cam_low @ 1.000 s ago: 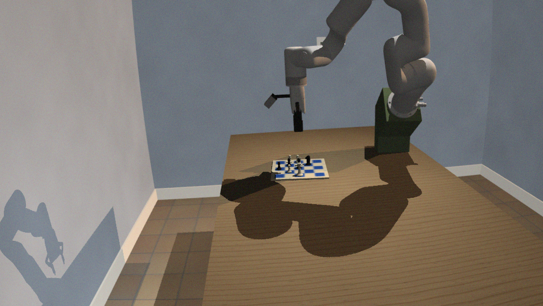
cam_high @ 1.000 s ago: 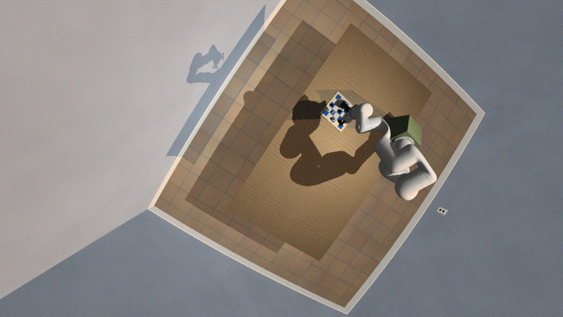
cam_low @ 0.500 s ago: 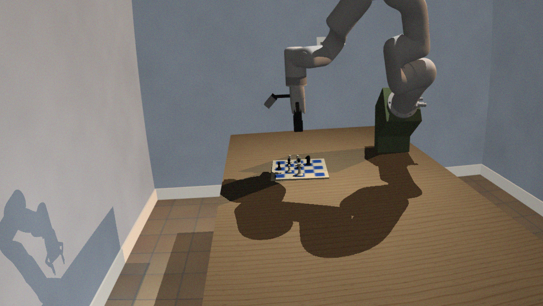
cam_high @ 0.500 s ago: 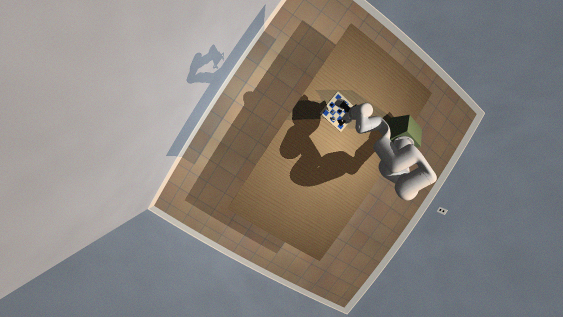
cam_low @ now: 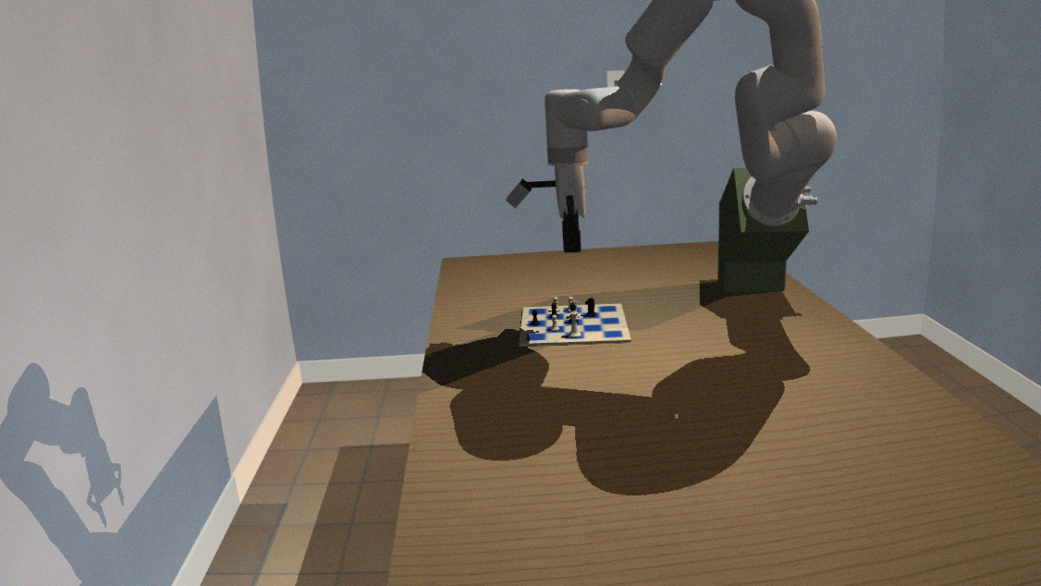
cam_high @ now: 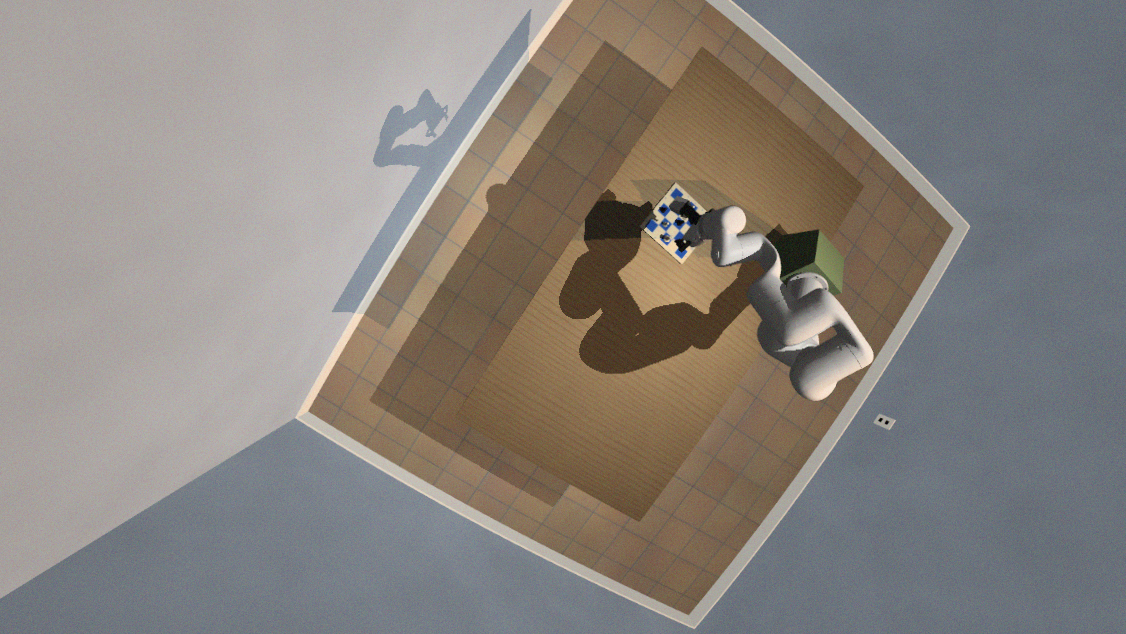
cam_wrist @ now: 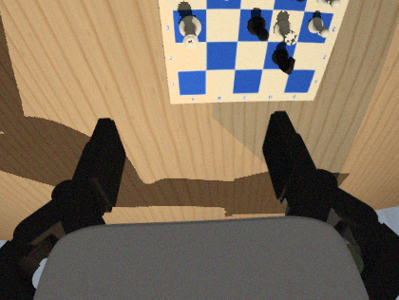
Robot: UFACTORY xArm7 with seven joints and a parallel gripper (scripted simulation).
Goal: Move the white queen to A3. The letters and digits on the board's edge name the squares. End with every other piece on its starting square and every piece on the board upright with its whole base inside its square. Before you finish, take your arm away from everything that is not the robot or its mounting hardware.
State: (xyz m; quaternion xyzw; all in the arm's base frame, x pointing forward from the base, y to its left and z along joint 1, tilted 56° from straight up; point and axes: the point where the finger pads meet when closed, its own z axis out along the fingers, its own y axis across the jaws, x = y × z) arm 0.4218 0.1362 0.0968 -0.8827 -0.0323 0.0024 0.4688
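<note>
A small blue-and-cream chessboard (cam_low: 578,323) lies on the wooden table; it also shows in the top view (cam_high: 672,222) and in the wrist view (cam_wrist: 253,20). Several white and black pieces stand upright on it. One white piece (cam_wrist: 190,27) stands alone in the board's left column, and a tall white piece (cam_low: 573,322) stands near the middle. I cannot tell for sure which piece is the white queen. My gripper (cam_wrist: 193,133) (cam_low: 571,243) is open and empty. It hangs high above the table by the board's edge, well clear of all pieces.
The arm's green pedestal (cam_low: 757,233) stands on the table behind and to the right of the board. The table's left edge (cam_low: 429,349) lies close to the board. The arm casts a large shadow in front of the board.
</note>
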